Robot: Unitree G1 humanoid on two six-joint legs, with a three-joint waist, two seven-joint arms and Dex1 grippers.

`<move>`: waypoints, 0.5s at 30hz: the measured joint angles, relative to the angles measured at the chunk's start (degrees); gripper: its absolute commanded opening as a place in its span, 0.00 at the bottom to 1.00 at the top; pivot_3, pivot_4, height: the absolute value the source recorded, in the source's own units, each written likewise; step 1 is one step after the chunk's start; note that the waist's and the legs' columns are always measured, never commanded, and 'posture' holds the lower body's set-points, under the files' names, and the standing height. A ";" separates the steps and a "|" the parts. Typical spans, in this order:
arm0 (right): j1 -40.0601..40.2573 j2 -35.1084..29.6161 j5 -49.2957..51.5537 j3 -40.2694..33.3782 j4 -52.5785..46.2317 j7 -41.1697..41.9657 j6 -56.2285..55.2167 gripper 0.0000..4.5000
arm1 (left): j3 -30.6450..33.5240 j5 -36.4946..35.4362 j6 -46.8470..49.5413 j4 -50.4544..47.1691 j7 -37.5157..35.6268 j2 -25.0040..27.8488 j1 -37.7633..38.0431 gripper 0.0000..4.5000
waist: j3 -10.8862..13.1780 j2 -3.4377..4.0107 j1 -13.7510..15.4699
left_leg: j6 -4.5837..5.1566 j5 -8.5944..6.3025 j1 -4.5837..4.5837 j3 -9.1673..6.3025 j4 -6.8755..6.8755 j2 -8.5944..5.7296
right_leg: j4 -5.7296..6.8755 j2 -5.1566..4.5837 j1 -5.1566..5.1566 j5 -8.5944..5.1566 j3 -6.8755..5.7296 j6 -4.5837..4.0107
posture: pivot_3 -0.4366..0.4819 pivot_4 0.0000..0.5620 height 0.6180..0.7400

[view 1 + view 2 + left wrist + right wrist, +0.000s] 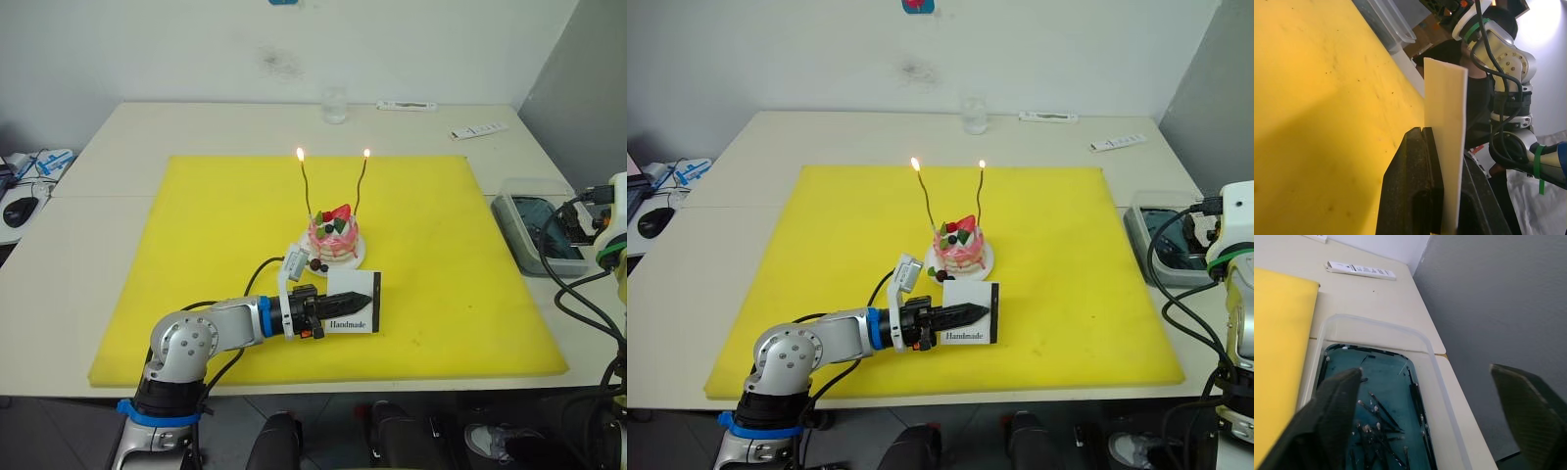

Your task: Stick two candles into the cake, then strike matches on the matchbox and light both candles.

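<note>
Lab: plain table (118,147), yellow mat (216,255)

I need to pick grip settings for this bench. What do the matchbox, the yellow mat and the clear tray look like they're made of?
The matchbox, clamped in the left gripper, looks like matte white card: thin, flat, printed in black. The yellow mat seems to be foam board or a soft sheet, with a thick edge and a dull, speckled surface. The tray looks like translucent plastic, with glossy rounded walls, under the open right gripper.
</note>
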 measured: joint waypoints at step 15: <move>12.58 -7.49 16.77 0.04 -23.14 23.60 -1.67 0.99 | 0.91 0.38 3.73 -0.74 6.87 2.18 -0.75 0.00 | -0.01 0.03 0.03 | 0.00 0.00 0.02 -0.04 0.02 0.01 | -0.04 0.01 0.05 0.00 -0.02 0.05 | 0.48 0.27 1.00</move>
